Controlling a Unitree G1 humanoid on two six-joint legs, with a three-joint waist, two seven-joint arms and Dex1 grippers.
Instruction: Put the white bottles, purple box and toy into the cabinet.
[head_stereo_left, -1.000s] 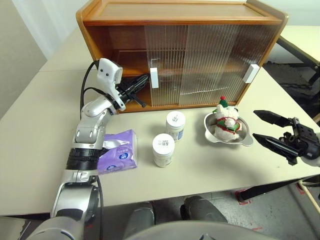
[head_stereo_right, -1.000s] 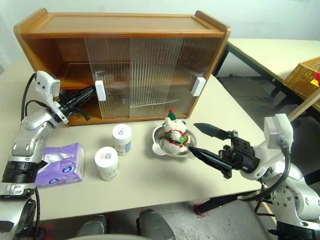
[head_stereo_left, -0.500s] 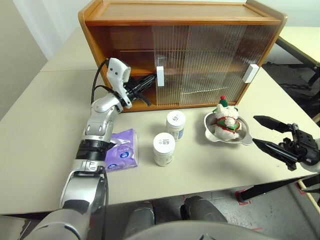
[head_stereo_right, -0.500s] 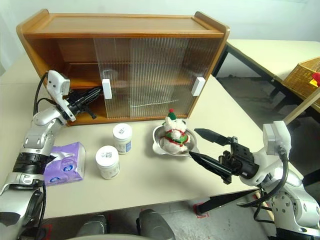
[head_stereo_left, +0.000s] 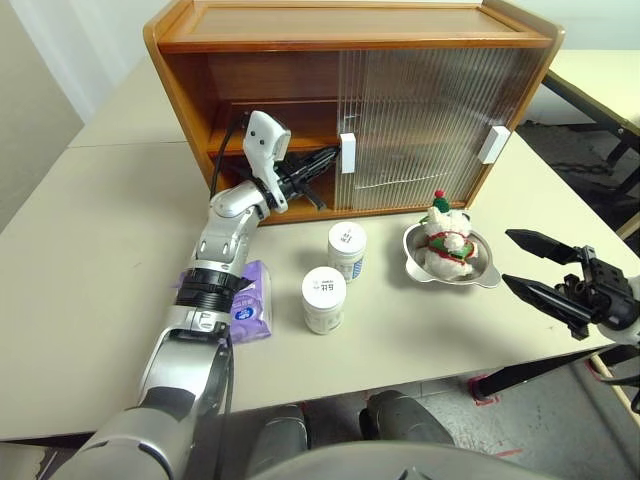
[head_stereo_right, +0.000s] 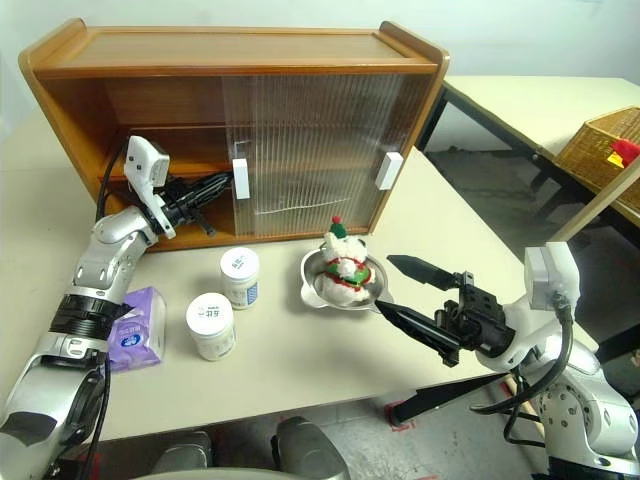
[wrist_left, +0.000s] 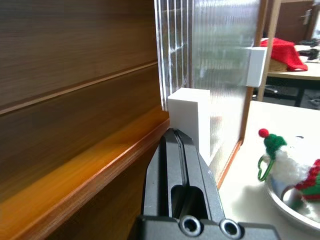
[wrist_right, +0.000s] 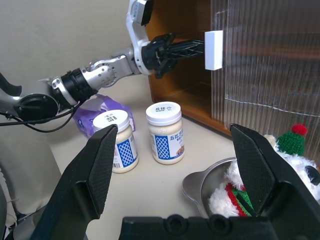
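The cabinet (head_stereo_left: 350, 25) stands at the back of the table, its left half uncovered. My left gripper (head_stereo_left: 330, 160) is shut, its tips pressed against the white handle (wrist_left: 190, 115) of the left sliding door. Two white bottles (head_stereo_left: 347, 250) (head_stereo_left: 324, 299) stand in front of the cabinet. The purple box (head_stereo_left: 250, 305) lies under my left forearm, partly hidden. The toy (head_stereo_left: 443, 240) sits in its silver dish (head_stereo_left: 480, 275), right of the bottles. My right gripper (head_stereo_left: 508, 257) hovers open just right of the dish, with nothing between its fingers.
The second door's white handle (head_stereo_left: 488, 144) sits near the cabinet's right end. Another table stands off to the right across a gap, and a wicker basket (head_stereo_right: 600, 150) on it. The table's front edge runs close below the bottles.
My left gripper has moved right along the cabinet front, and the left sliding door has slid right with it, widening the opening. The right gripper has stayed put.
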